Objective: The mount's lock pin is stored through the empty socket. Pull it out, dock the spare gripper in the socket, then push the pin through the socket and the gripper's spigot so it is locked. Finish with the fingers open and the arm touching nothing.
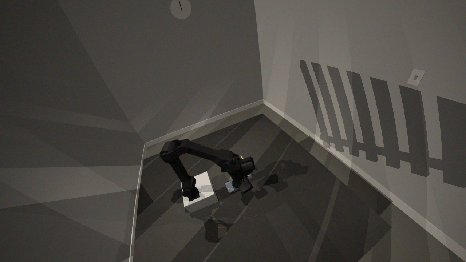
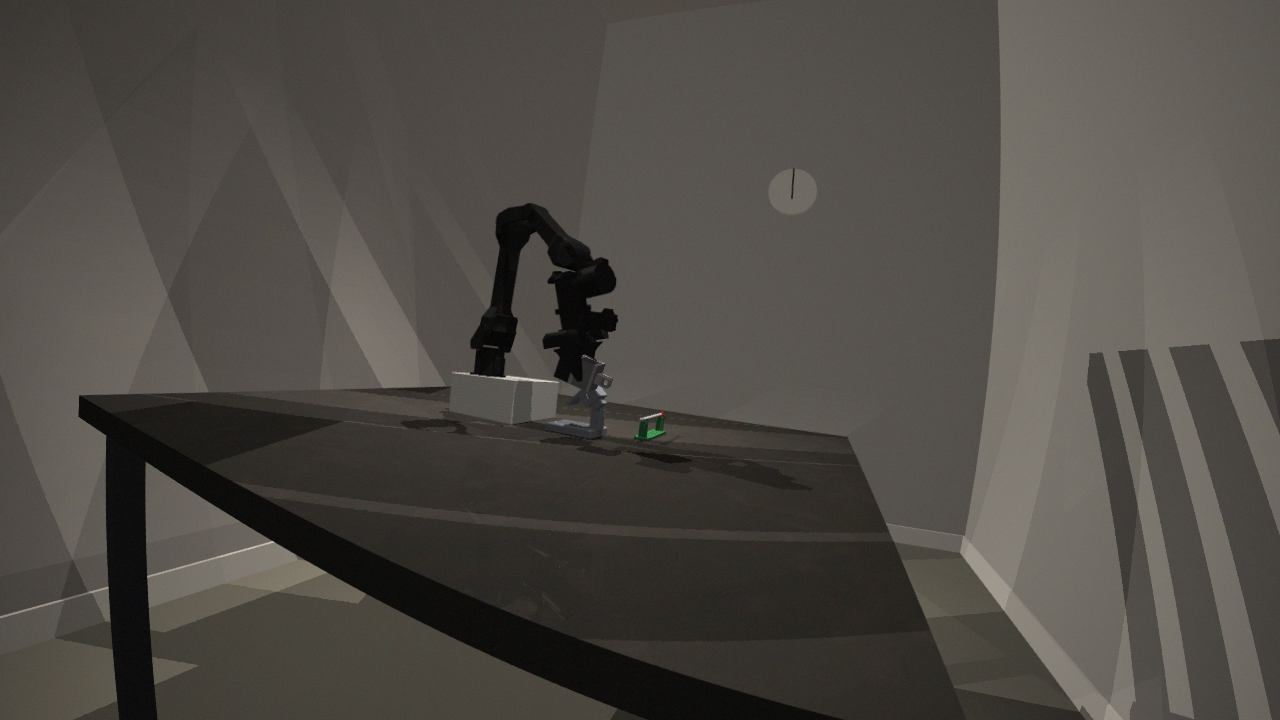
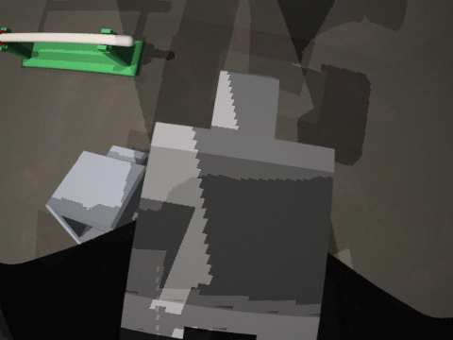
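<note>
My gripper (image 1: 240,182) (image 2: 578,366) (image 3: 226,232) is shut on the spare gripper (image 2: 588,365) (image 3: 264,222), a pale grey block with a narrower spigot pointing away from the wrist. It is held up off the table, beside the upper part of the blue-grey mount (image 1: 230,187) (image 2: 597,421) (image 3: 94,179). The mount's head shows left of the block in the wrist view, partly hidden by it. I cannot tell whether they touch, and the socket opening is not clear. The white lock pin (image 2: 652,416) (image 3: 71,38), red at one end, lies across the green stand (image 2: 650,436) (image 3: 77,67).
The white base block (image 1: 205,181) (image 2: 487,397) under the arm stands close behind the mount. The green stand is on the far side of the mount from this block. The dark table (image 1: 276,221) (image 2: 537,573) has its long edge toward the exterior camera.
</note>
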`<action>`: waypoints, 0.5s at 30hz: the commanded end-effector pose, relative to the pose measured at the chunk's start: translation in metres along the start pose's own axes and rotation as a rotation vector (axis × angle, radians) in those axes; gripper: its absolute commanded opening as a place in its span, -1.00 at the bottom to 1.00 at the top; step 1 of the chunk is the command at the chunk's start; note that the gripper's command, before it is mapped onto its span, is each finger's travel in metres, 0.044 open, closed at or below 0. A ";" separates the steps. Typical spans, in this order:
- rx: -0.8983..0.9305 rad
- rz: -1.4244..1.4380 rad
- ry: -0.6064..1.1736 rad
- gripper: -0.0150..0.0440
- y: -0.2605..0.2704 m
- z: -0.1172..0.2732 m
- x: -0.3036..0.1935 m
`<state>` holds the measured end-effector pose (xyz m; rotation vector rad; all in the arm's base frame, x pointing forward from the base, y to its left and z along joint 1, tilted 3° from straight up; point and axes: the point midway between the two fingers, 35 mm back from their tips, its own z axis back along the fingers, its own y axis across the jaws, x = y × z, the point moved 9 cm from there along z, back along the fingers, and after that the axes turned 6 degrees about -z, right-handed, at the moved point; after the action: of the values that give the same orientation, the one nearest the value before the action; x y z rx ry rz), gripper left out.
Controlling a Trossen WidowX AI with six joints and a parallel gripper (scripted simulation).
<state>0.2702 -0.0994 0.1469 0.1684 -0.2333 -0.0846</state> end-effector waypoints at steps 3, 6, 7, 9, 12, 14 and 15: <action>-0.016 -0.013 0.028 -0.49 0.013 0.007 0.001; -0.023 -0.020 0.053 -0.49 0.020 0.008 -0.001; -0.022 -0.012 0.058 -0.49 0.022 0.009 -0.001; -0.022 -0.001 0.066 -0.49 0.026 0.009 -0.001; -0.022 0.006 0.075 -0.49 0.029 0.010 -0.002; -0.023 0.011 0.085 -0.49 0.032 0.010 -0.002; -0.023 0.014 0.090 -0.49 0.034 0.010 -0.003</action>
<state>0.2666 -0.0716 0.1567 0.1558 -0.1407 -0.0731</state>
